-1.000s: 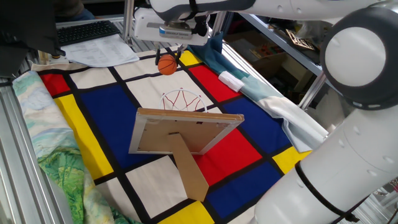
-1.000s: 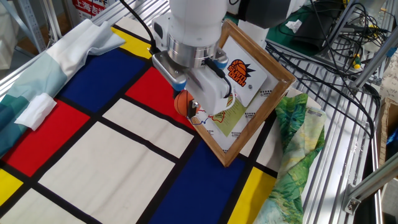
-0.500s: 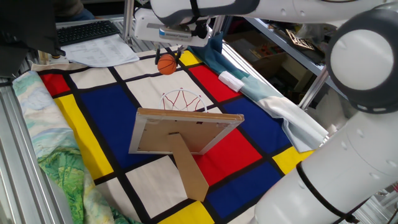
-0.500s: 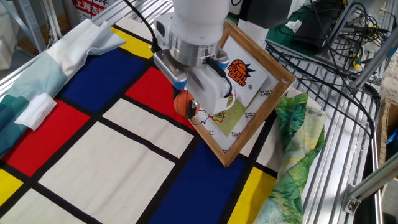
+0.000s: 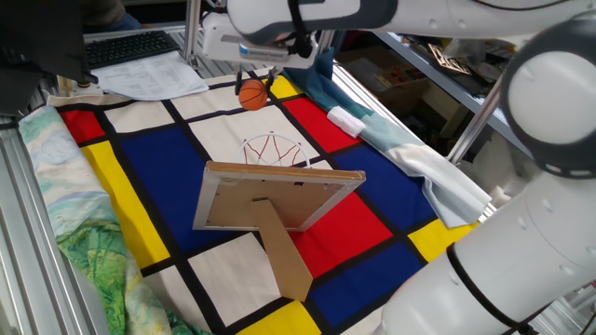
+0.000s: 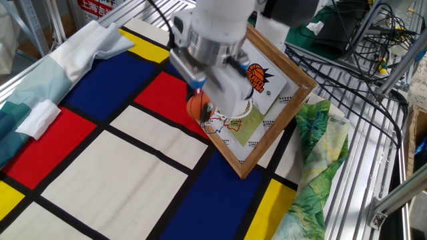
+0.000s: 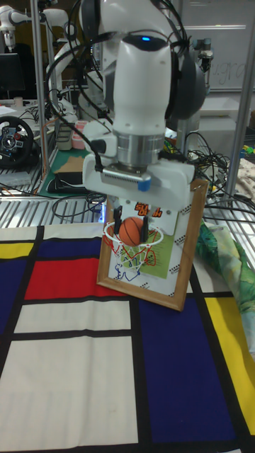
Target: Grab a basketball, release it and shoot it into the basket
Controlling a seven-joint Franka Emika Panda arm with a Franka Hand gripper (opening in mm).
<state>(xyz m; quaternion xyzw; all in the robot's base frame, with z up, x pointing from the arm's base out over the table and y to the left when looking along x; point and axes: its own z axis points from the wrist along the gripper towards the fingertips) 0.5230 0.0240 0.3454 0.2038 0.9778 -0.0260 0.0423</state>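
Observation:
The small orange basketball (image 5: 252, 94) hangs in the air in front of the board, with my gripper (image 5: 253, 86) shut on it. In the tall fixed view its dark fingers (image 7: 115, 216) flank the basketball (image 7: 132, 231), which sits level with the hoop's rim. The basket (image 5: 277, 149) is a white wire hoop with a coloured net on a wood-framed board (image 5: 279, 194). That board leans on a cardboard prop on the chequered cloth. In the other fixed view the basketball (image 6: 197, 107) is just left of the basket (image 6: 219, 124), and the gripper (image 6: 199, 101) looks motion-blurred.
A white folded cloth (image 5: 346, 120) and teal-white fabric (image 5: 410, 154) lie along one side of the mat. A green patterned cloth (image 6: 320, 147) lies beside the board. A keyboard (image 5: 130, 45) and papers sit behind the mat. Cables (image 6: 360, 40) and metal rails border the table.
The gripper has risen a little with the basketball still in it and shifted slightly along the board. The board and hoop have not moved.

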